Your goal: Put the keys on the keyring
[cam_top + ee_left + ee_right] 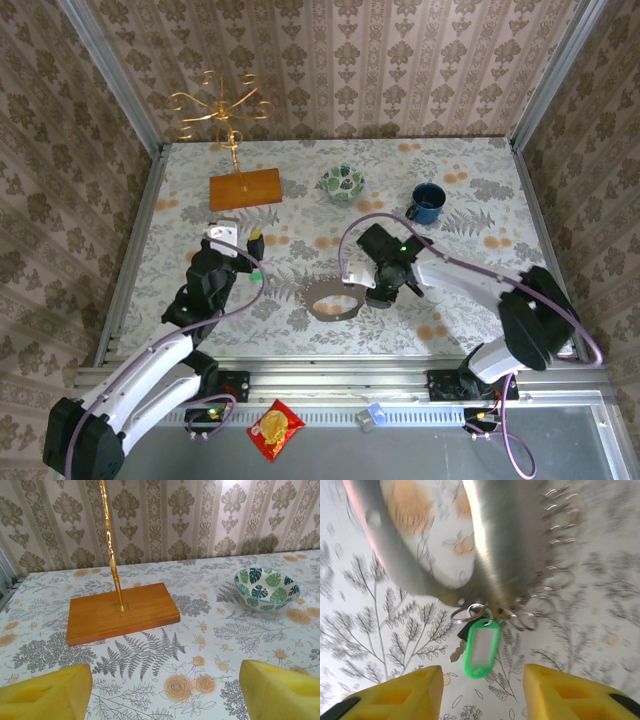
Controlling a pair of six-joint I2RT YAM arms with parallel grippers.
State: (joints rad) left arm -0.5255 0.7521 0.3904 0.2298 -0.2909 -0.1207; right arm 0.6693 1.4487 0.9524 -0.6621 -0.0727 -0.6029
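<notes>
The right gripper (380, 292) stands at the right edge of the keyring (333, 303), mid-table. In its wrist view the jaws stand apart with nothing between the yellow pads (395, 692). The keyring (490, 555) is blurred there and cut off at the top. One green-tagged key (480, 647) hangs from a small split ring at the hoop's lower edge, its blade partly hidden behind the tag. Whether that ring is threaded on the hoop cannot be made out. The left gripper (256, 257) is well to the left, jaws wide and empty over the patterned table (150, 680), facing the wooden stand base (120, 612) and the bowl (266, 588). A green speck (257, 276) by its fingertips is too small to identify.
</notes>
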